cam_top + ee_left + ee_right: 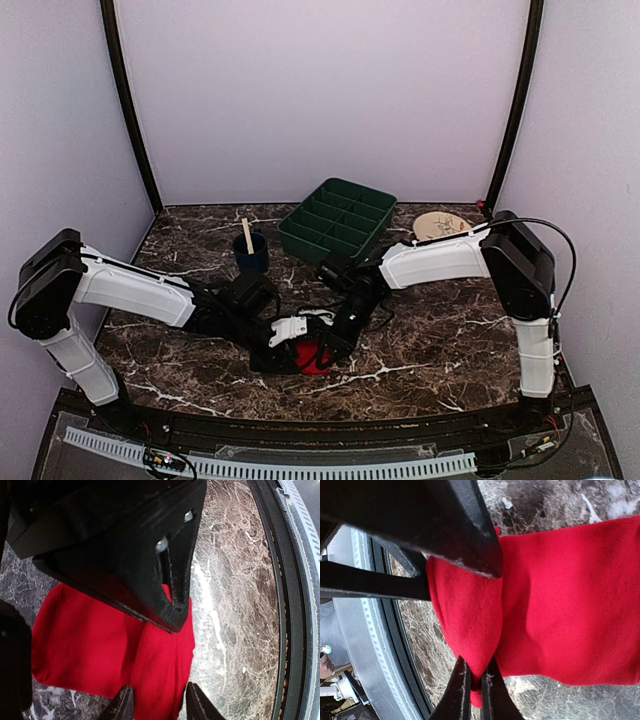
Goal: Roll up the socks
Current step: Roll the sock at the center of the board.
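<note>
A bright red sock (314, 358) lies on the marble table near its front edge, with both grippers meeting over it. In the left wrist view the red sock (100, 645) is folded into a thick band, and my left gripper (161, 702) is part open around that band, one fingertip to each side, not yet holding it. My right gripper (476, 685) is shut on a pinched corner of the red sock (560, 605), lifting the cloth into a peak. From above, the left gripper (293, 348) comes in from the left and the right gripper (338, 345) from the right. Only this one sock shows.
A green compartment tray (338, 218) stands at the back centre. A dark blue cup (251, 252) with a wooden stick stands to its left, and a round wooden disc (440, 225) lies at the back right. The table's black front rail (287, 605) runs close to the sock.
</note>
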Available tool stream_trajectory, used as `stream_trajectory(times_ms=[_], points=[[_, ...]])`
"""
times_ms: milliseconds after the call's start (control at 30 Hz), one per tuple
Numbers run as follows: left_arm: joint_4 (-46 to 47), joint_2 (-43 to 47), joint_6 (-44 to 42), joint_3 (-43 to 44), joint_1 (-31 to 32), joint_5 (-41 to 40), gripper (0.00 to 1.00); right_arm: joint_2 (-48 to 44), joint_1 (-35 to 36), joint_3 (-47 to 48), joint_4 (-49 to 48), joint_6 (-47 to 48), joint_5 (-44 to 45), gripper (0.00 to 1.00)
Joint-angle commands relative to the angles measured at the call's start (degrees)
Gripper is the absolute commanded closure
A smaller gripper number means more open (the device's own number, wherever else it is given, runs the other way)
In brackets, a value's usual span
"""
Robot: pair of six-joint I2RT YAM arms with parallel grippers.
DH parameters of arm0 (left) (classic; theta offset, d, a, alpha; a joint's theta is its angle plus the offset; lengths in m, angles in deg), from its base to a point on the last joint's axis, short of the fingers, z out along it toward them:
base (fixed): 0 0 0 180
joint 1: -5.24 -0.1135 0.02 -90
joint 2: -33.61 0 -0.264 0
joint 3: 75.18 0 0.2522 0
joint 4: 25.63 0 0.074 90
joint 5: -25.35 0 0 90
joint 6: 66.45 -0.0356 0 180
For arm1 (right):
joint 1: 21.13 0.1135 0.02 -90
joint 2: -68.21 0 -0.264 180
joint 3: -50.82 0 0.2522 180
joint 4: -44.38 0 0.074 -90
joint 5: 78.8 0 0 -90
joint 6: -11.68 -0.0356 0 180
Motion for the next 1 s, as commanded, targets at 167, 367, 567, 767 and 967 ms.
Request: stream_trajectory(times_ms=[167, 367, 567, 767, 967], points=[[-2.6, -2.1, 0.1, 1.9, 0.4, -0.7, 0.63, 0.6, -0.5, -0.1, 0.1, 0.9, -2.5, 1.00], [-1.3, -1.8, 0.1, 1.3, 0.7, -2.0, 0.59, 0.4, -0.6, -0.6, 0.1, 1.1, -3.1, 1.00], [-1.2, -2.7, -0.9, 1.6, 1.1, -2.0, 0.61, 0.6, -0.6, -0.6, 0.2, 1.1, -3.7, 1.00], [-0.5, -3.6, -0.8, 1.2, 1.4, -2.2, 0.72, 1.4, -0.9, -0.6, 0.5, 1.0, -5.2, 1.00], [-0.9, -4.0, -1.0, 0.9, 1.4, -2.1, 0.88, 1.8, -1.2, -0.5, 0.5, 0.9, -6.0, 1.00]])
